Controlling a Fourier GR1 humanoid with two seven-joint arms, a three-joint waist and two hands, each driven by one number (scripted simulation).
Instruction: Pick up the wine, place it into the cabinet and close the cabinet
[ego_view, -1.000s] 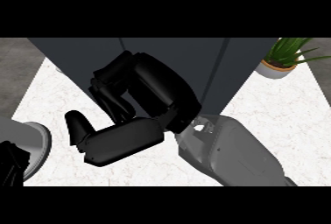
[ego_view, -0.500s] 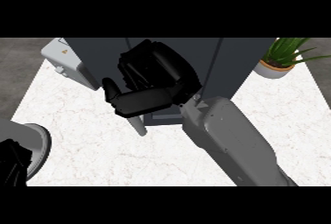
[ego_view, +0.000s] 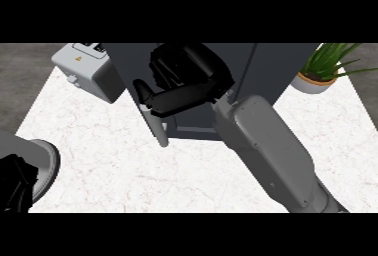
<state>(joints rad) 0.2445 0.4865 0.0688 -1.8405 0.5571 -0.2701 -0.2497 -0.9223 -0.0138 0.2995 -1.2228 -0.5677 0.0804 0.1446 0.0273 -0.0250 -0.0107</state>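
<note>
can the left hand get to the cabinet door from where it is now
Probably not without a long move. The left hand sits at the view's lower left edge, well away from the cabinet door, which stands ajar. The right hand and its forearm already occupy the space at the cabinet opening.

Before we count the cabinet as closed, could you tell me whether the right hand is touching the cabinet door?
Cannot tell. In the head view the right hand overlaps the cabinet door, which stands ajar, but neither contact nor gap shows plainly.

Dark grey cabinet (ego_view: 277, 70); door (ego_view: 151, 120) ajar; wine unseen
</note>
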